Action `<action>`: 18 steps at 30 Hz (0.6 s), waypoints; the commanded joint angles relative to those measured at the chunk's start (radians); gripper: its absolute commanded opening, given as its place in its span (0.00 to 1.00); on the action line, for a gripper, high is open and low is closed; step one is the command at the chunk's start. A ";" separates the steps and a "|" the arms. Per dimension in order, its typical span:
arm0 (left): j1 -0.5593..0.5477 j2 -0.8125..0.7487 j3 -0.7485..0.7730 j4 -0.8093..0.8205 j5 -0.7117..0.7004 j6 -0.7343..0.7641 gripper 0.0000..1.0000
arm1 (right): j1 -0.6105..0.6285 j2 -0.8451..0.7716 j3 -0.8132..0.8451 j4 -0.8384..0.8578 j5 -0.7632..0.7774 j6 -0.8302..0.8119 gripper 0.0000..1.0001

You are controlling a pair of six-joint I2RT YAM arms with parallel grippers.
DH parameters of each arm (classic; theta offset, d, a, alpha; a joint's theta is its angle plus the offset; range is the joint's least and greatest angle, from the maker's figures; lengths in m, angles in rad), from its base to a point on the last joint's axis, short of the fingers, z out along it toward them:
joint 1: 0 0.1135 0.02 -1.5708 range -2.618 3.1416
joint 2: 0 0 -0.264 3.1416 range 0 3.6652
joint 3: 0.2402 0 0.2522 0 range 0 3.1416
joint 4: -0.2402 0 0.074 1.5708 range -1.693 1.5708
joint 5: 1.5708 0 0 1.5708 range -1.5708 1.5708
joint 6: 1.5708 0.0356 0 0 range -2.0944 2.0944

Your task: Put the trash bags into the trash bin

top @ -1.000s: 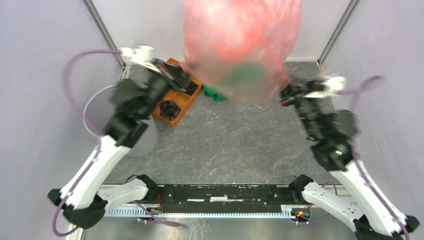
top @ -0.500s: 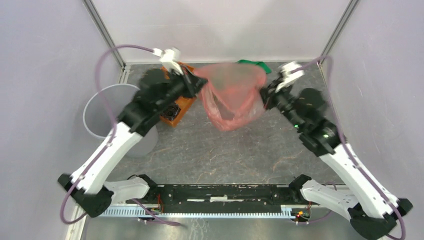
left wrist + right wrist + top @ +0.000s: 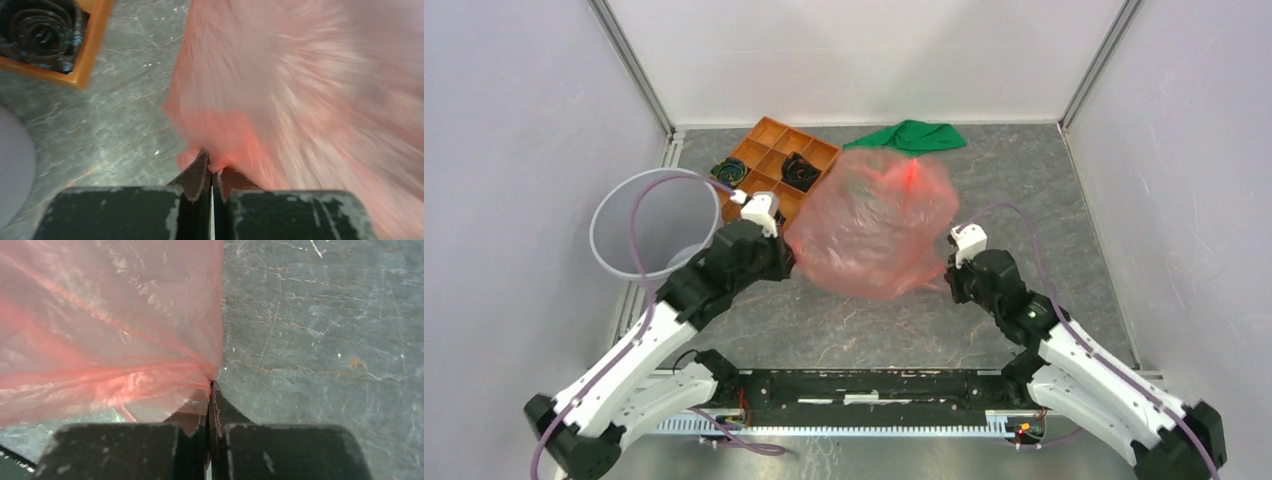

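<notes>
Trash bag (image 3: 871,225): red-pink, thin, see-through, puffed out into a big loose sack, stretched between the two arms over the middle of the surface (image 3: 1034,200). Left end effector (image 3: 210,172) is clenched on the bag's left edge, with the film pinched between closed fingertips; the bag is motion-blurred in the left wrist view. Right end effector (image 3: 210,390) is clenched on the bag's right edge, and the film gathers into creases right at the pinch. Cannot tell whether the bag's underside touches the surface. At the left edge of the surface stands the trash bin (image 3: 592,222), round, whitish, see-through, just left of the left arm and apart from the bag. An orange tray (image 3: 774,140) with compartments sits at the far left, between the bin and the bag, with dark coiled items (image 3: 40,30) in some compartments. A green cloth (image 3: 911,135) lies on the surface at the far side, just behind the bag; cannot tell if they touch
</notes>
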 commanded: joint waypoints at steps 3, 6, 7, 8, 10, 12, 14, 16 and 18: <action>0.003 -0.137 0.186 -0.114 0.048 0.112 0.02 | 0.000 -0.157 0.136 -0.009 -0.015 0.021 0.01; 0.002 -0.103 0.273 -0.103 0.141 0.113 0.02 | -0.001 -0.126 0.229 -0.078 -0.008 -0.012 0.01; 0.002 -0.092 0.292 -0.093 0.176 0.119 0.02 | 0.000 -0.119 0.257 -0.093 -0.002 -0.023 0.01; 0.002 -0.082 0.307 -0.079 0.224 0.134 0.02 | 0.000 -0.111 0.294 -0.105 -0.002 -0.036 0.01; 0.002 -0.049 0.342 -0.048 0.306 0.156 0.02 | 0.000 -0.074 0.371 -0.129 -0.069 -0.086 0.01; 0.001 0.001 0.378 0.005 0.387 0.146 0.02 | 0.001 -0.023 0.450 -0.138 -0.137 -0.135 0.01; -0.003 0.059 0.413 0.075 0.463 0.121 0.02 | 0.000 0.028 0.525 -0.131 -0.211 -0.153 0.01; -0.024 0.116 0.455 0.131 0.492 0.098 0.02 | 0.000 0.073 0.590 -0.113 -0.278 -0.185 0.01; -0.072 0.169 0.495 0.167 0.492 0.087 0.02 | 0.001 0.103 0.637 -0.080 -0.334 -0.169 0.01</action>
